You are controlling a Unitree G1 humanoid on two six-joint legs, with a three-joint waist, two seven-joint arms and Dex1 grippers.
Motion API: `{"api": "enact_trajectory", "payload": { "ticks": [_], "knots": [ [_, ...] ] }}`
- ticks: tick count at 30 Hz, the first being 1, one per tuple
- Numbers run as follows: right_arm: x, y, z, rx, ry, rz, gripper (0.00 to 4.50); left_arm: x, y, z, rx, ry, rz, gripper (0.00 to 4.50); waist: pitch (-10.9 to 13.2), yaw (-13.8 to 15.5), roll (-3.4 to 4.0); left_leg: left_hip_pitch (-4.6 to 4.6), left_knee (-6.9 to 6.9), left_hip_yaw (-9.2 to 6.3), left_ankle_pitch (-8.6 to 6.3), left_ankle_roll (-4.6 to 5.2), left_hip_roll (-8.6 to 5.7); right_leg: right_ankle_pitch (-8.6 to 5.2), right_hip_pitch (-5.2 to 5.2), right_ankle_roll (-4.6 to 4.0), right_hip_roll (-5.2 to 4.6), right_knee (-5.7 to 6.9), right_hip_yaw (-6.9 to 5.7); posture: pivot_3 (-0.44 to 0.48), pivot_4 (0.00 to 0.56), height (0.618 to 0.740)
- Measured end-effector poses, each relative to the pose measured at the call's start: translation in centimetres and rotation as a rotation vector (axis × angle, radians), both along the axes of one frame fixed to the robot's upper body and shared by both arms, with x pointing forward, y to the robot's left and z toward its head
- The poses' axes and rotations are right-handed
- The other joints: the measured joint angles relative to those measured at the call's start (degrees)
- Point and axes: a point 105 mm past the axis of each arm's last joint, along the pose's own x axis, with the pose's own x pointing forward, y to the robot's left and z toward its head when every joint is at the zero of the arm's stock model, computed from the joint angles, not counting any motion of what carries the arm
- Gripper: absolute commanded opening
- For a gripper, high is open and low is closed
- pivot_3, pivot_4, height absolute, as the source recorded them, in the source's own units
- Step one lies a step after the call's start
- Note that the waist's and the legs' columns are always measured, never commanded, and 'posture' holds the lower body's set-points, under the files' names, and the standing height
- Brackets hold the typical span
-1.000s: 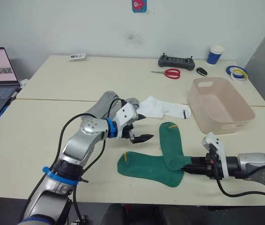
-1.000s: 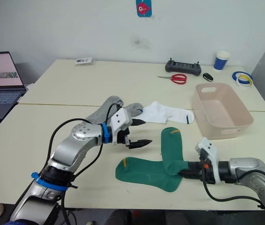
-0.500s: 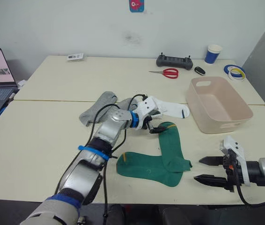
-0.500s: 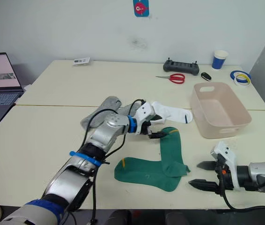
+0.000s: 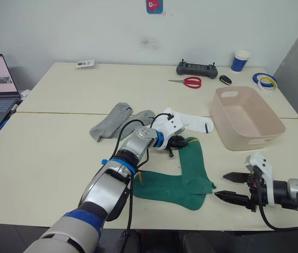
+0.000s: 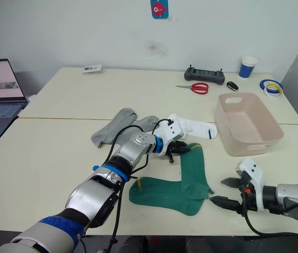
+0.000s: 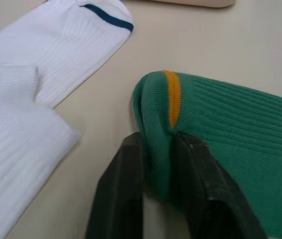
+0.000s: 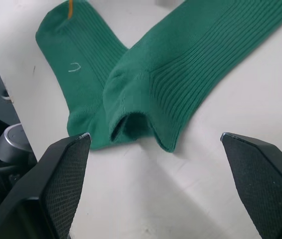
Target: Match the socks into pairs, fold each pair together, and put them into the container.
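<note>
Now green sock (image 7: pixel 220 129) toe sits pinched between left jaws.

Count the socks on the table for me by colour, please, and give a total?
Dark green ribbed fabric socks: 2
Grey soft fabric socks: 2
White fabric socks with dark toe tips: 2
Total: 6

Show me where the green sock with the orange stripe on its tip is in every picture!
Left eye view: the dark green fabric sock with the orange-striped tip lies at centre, crossing its twin.
Right eye view: centre.
Left wrist view: its tip sits pinched in the left gripper.
Right wrist view: upper right.
Shared landmark: the orange stripe.
</note>
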Motion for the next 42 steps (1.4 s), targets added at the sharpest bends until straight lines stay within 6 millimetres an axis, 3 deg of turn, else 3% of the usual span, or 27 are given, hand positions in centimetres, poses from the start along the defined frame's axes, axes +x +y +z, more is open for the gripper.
{"api": "enact_trajectory", "payload": {
  "ticks": [3, 8, 12, 18, 23, 26, 31, 37, 40, 42],
  "knots": [
    [0.4, 0.2, 0.6, 0.005, -0.023, 0.011, 4.5, -0.2, 0.7, 0.1, -0.019, -0.005, 0.004, 0.01, -0.01, -0.15, 0.02, 0.02, -0.01, 0.0, 0.0, 0.0, 0.03, 0.0, 0.0, 0.0, 0.01, 0.01, 0.01, 0.0, 0.15, 0.74],
    [1.1, 0.4, 1.3, 0.014, -0.05, 0.018, 4.5, -1.0, 4.2, -0.3, -0.031, -0.011, 0.086, 0.01, -0.02, -0.24, 0.04, 0.05, -0.04, -0.03, 0.0, -0.01, 0.09, 0.0, 0.0, 0.0, 0.02, 0.07, 0.0, 0.0, 0.15, 0.74],
    [1.5, 0.9, 1.9, 0.029, -0.073, 0.048, 4.5, -3.5, 7.8, -0.4, -0.045, 0.011, 0.222, 0.01, -0.04, -0.16, 0.07, 0.07, -0.02, -0.06, 0.01, -0.02, 0.14, 0.0, -0.02, -0.01, 0.0, 0.21, -0.03, 0.0, 0.15, 0.74],
    [2.0, 1.9, 2.0, 0.054, -0.084, 0.077, 4.5, -5.7, 10.5, 1.9, -0.098, 0.014, 0.459, 0.01, -0.03, 0.26, 0.06, 0.08, 0.21, -0.1, 0.01, -0.02, 0.06, -0.01, 0.09, 0.0, -0.08, 0.29, -0.06, 0.0, 0.15, 0.74],
    [2.4, 2.4, 1.2, 0.06, -0.069, 0.069, 4.5, -8.9, 11.5, 0.4, -0.111, 0.127, 0.562, 0.01, -0.03, -0.01, 0.06, 0.16, 0.35, -0.11, 0.01, -0.02, 0.07, -0.01, 0.19, 0.01, -0.08, 0.32, -0.06, 0.0, 0.15, 0.74],
    [2.6, 3.1, 0.7, 0.07, -0.062, 0.071, 4.5, -9.6, 11.8, -0.4, -0.101, 0.154, 0.591, 0.7, -0.03, 0.01, 0.06, 0.14, 0.41, -0.13, 0.0, -0.02, 0.07, -0.01, 0.19, 0.01, -0.08, 0.33, -0.06, 0.0, 0.15, 0.74],
    [3.2, 4.3, 0.7, 0.082, -0.062, 0.064, 4.5, -10.1, 12.8, -0.3, -0.101, 0.164, 0.624, 2.35, -0.02, 0.02, 0.04, 0.1, 0.42, -0.12, 0.0, -0.02, 0.08, -0.01, 0.18, 0.01, -0.08, 0.3, -0.06, 0.0, 0.15, 0.74],
    [3.7, 4.5, -0.2, 0.079, -0.025, 0.013, 4.5, -10.5, 17.3, 2.1, -0.101, 0.134, 0.574, 4.34, -0.01, -0.02, 0.05, 0.1, 0.4, -0.13, 0.0, -0.01, 0.12, -0.02, 0.1, -0.01, -0.03, 0.32, -0.07, 0.0, 0.15, 0.74],
    [3.7, 4.6, -0.4, 0.072, -0.018, 0.013, 4.5, -9.9, 18.1, 3.2, -0.15, 0.128, 0.472, 4.34, -0.02, 0.19, 0.06, 0.08, 0.41, -0.08, -0.01, -0.01, 0.07, -0.02, 0.12, -0.01, -0.09, 0.26, -0.08, 0.0, 0.15, 0.74],
    [3.6, 4.5, -0.6, 0.067, -0.008, 0.006, 4.5, -9.4, 18.2, 2.9, -0.159, 0.136, 0.434, 4.34, -0.01, 0.29, 0.06, 0.07, 0.41, -0.05, -0.01, -0.01, 0.03, -0.01, 0.14, -0.01, -0.13, 0.19, -0.07, 0.0, 0.15, 0.74]
  ]
}}
